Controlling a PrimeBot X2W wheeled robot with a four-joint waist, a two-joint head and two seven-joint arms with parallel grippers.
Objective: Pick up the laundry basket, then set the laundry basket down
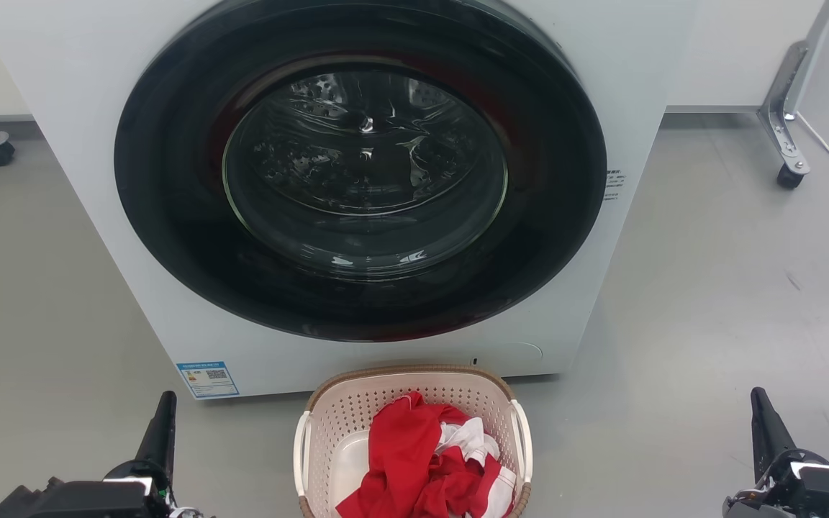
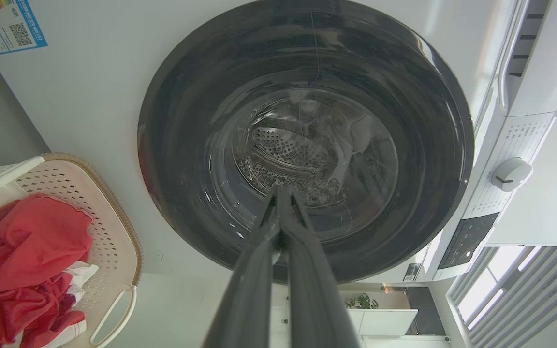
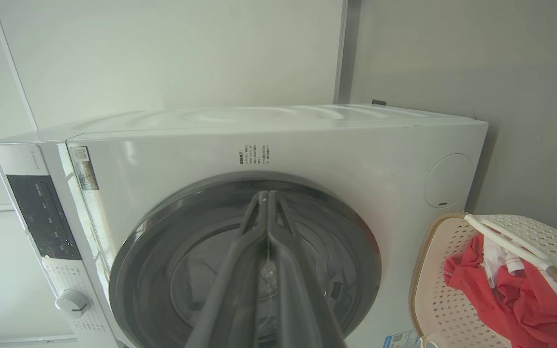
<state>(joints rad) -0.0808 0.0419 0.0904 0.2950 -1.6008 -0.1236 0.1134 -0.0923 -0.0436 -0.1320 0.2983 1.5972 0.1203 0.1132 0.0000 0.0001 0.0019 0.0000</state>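
Lower left: my left end effector (image 1: 166, 400), two long dark fingers pressed together, empty. Centre: small cream perforated plastic laundry basket (image 1: 357, 411) with a brown woven-look rim, standing on the grey floor (image 1: 47, 288) just before the white front-loading washing machine (image 1: 98, 108) and holding red and white cloth (image 1: 407, 453). Lower right: my right end effector (image 1: 760, 400), fingers together, empty, well apart from the basket.

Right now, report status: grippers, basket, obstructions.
Left gripper shut, right gripper shut, both empty. Laundry basket on floor, red clothes inside. Washing machine close behind it, door closed.
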